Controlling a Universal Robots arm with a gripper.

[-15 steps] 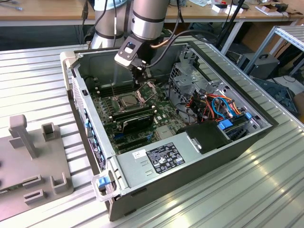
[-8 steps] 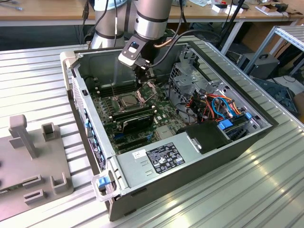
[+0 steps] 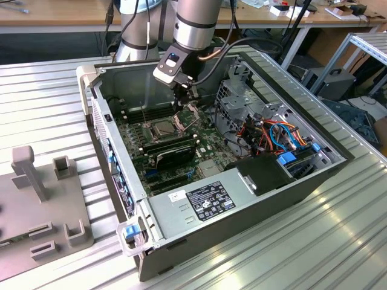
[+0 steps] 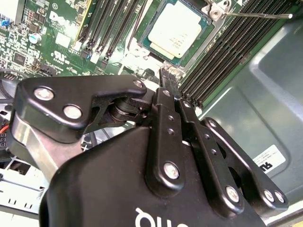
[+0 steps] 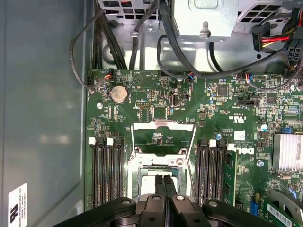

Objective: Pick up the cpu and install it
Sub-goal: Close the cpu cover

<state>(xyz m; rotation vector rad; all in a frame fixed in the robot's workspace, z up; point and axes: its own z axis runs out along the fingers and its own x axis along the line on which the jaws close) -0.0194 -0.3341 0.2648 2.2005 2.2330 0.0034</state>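
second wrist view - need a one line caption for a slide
Shut end effector close beside the cpu lying flat on the green motherboard.

The arm (image 3: 195, 24) slants steeply down, and its wrist (image 3: 171, 65) bends so that the gripper (image 3: 181, 101) points downward. In both wrist views the gripper (image 4: 167, 72) (image 5: 164, 178) has its two slim black fingers (image 4: 165, 94) pressed flat together, jaws closed tip to tip. The linkage bars (image 4: 222, 161) fold inward behind the jaws on either side.
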